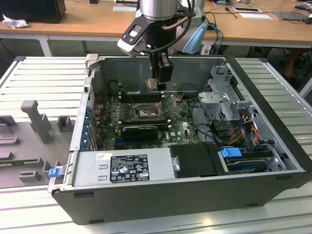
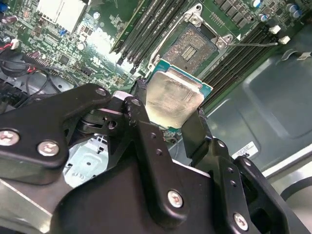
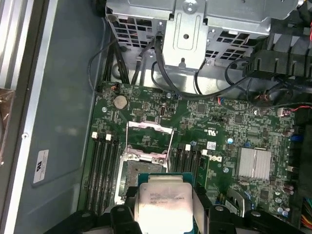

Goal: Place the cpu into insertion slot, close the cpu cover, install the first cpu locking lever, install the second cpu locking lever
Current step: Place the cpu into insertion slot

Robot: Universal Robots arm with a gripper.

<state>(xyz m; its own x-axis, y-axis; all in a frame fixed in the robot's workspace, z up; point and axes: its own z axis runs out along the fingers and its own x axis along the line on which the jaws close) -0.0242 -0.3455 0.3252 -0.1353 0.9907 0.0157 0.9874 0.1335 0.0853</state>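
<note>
Currently catalogued: one cpu [image 2: 173, 97], flat square chip with a silver-grey lid and green edge, held in the gripper [image 2: 168, 111]; jaws closed part-way onto two opposite edges of the chip, lid face left uncovered in both wrist views. Location: in the air inside the open computer case [image 1: 195, 195], above the green motherboard [image 1: 178, 124], near the insertion slot [image 3: 132, 176] but apart from it, not yet seated. Insertion slot: dark centre exposed, silvery rim, long black memory slots [image 3: 105, 170] on either side. Cpu cover [image 3: 148, 126]: raised on its hinge, window frame standing clear of the socket. Case rests on a slatted metal bench [image 1: 39, 78]. Handling, by judgement: light and rigid, smooth metal top likely slippery, underside contacts and socket pins delicate. Best taken by the green side edges as it is now, kept level, with modest squeeze; tilt or a dragged corner could damage the socket
</note>
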